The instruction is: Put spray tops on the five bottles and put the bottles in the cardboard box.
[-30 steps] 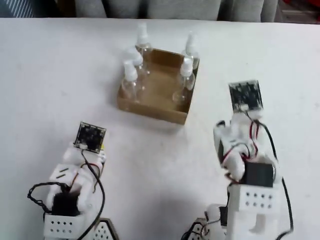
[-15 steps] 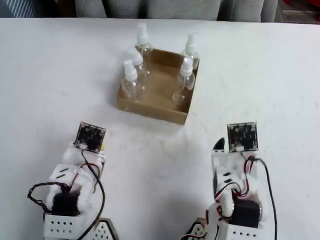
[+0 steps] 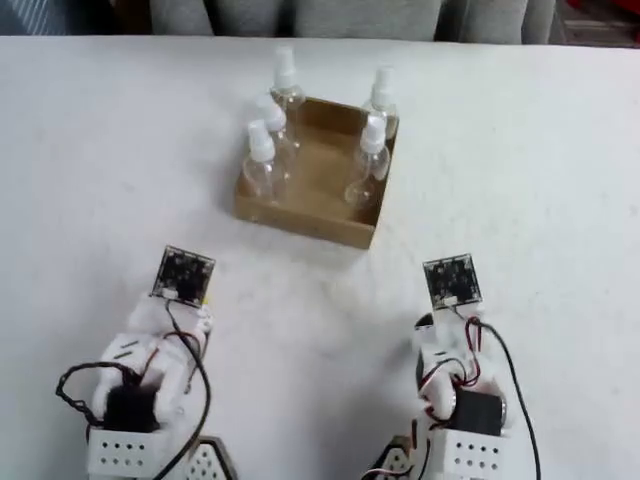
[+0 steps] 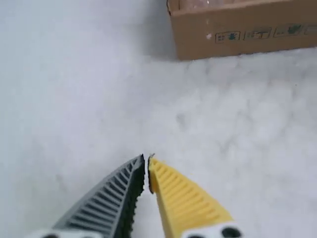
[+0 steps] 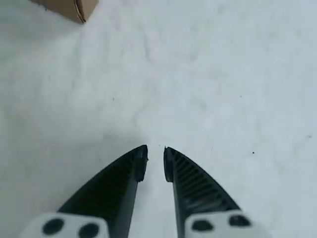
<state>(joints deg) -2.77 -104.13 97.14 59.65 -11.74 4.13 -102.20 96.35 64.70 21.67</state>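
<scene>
The cardboard box (image 3: 352, 228) stands at the table's far middle. Several clear bottles stand upright in it, each with a white spray top: one (image 3: 262, 160) at its near left, one (image 3: 368, 165) at its near right, one (image 3: 380, 95) at its far right. My left gripper (image 4: 147, 162) is shut and empty, low over the bare table, well short of the box (image 4: 242, 29). My right gripper (image 5: 154, 154) is shut with a sliver between its tips, holding nothing, also over bare table. A corner of the box (image 5: 69, 7) lies far ahead of it.
The left arm (image 3: 150, 350) and right arm (image 3: 455, 380) are both folded back near the table's front edge. The white table (image 3: 100, 150) lies bare on both sides of the box. Grey chairs line the far edge.
The right arm has drawn back from beside the box's right side toward the front edge. The left arm has hardly moved. The box and bottles are unchanged.
</scene>
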